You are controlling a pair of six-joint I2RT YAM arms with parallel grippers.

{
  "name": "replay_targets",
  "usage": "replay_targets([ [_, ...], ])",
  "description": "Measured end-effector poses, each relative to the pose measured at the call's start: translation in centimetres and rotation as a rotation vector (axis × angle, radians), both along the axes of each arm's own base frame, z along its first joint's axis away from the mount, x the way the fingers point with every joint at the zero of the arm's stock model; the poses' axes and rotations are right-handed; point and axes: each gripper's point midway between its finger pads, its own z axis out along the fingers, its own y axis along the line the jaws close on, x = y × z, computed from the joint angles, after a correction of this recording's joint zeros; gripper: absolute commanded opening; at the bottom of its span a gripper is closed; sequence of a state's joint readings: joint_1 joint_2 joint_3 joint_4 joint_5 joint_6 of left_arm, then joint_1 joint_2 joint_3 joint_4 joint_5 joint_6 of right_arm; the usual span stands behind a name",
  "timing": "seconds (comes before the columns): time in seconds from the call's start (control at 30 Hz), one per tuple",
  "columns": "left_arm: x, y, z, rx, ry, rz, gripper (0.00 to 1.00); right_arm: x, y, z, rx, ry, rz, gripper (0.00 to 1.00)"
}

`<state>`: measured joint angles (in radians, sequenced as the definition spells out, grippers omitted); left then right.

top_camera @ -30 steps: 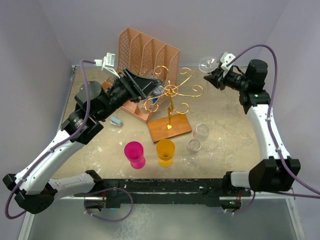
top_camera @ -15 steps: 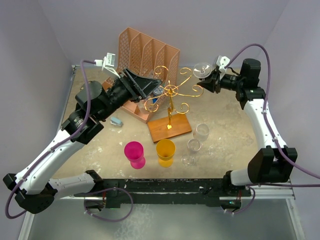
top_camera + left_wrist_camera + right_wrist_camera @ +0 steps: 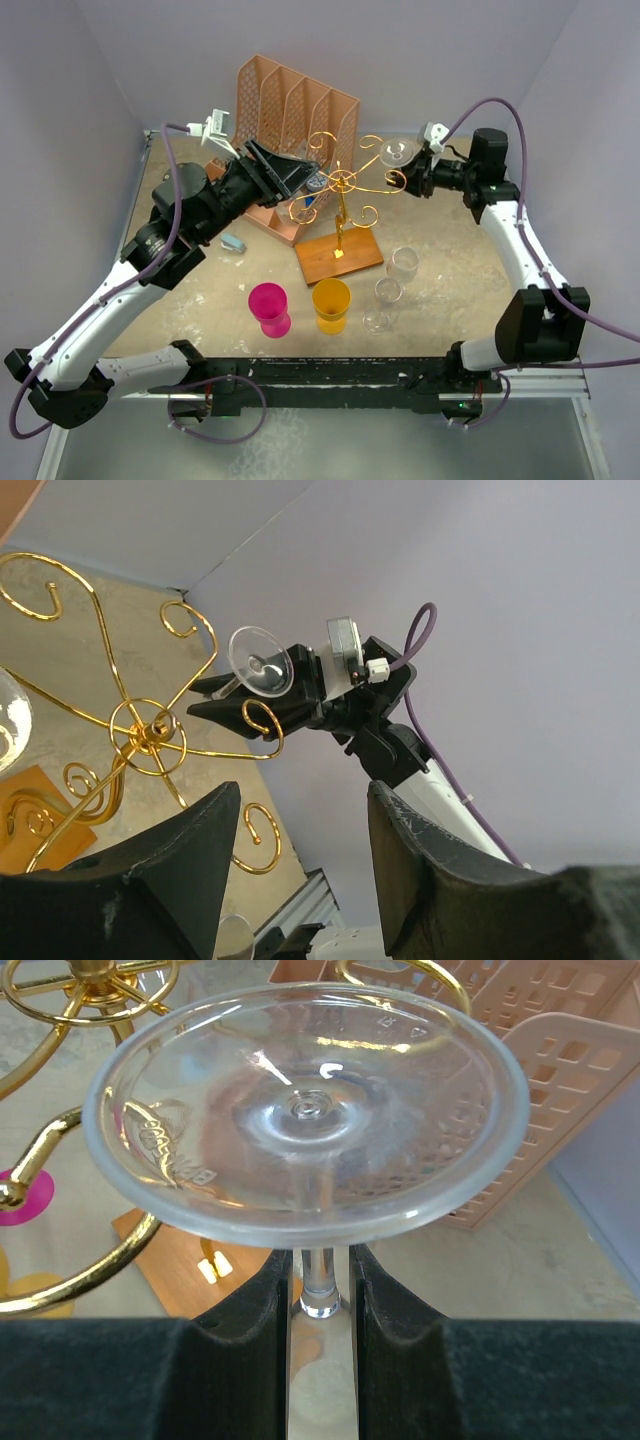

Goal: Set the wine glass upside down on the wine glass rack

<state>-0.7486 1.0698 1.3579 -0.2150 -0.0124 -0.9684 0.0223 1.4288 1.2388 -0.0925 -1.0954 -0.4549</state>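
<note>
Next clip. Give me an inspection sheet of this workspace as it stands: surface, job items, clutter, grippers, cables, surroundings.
Surface: table, mottled beige; no spills seen.
Job's things: wine glass, foot facing the right wrist camera and close to a gold curl; bowl hidden. Wine glass rack upright on its wooden base.
Clutter: file organizer; pink cup; yellow cup; three clear glasses near the rack base.
Grippers: right gripper shut on the glass stem. Left gripper open, empty, facing the rack.
Cables: a purple cable loops free along each arm.
Surroundings: pale lilac walls; nothing else seen.
</note>
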Motion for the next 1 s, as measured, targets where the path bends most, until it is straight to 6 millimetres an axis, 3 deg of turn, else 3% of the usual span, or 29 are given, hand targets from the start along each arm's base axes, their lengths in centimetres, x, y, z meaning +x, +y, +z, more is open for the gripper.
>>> replay_targets([
  [0.3,0.3,0.4,-0.4,0.017,0.006,0.027,0.51,-1.9,2.0,-1.7,0.061,0.064,0.046,0.0],
  [0.6,0.6,0.6,-0.4,0.017,0.008,0.049,0.51,-3.6,2.4,0.8,0.098,-0.005,0.085,0.0],
  [1.0,0.8,0.7,-0.5,0.018,0.01,0.058,0.51,-4.0,4.5,-1.1,0.085,0.056,0.135,0.0],
])
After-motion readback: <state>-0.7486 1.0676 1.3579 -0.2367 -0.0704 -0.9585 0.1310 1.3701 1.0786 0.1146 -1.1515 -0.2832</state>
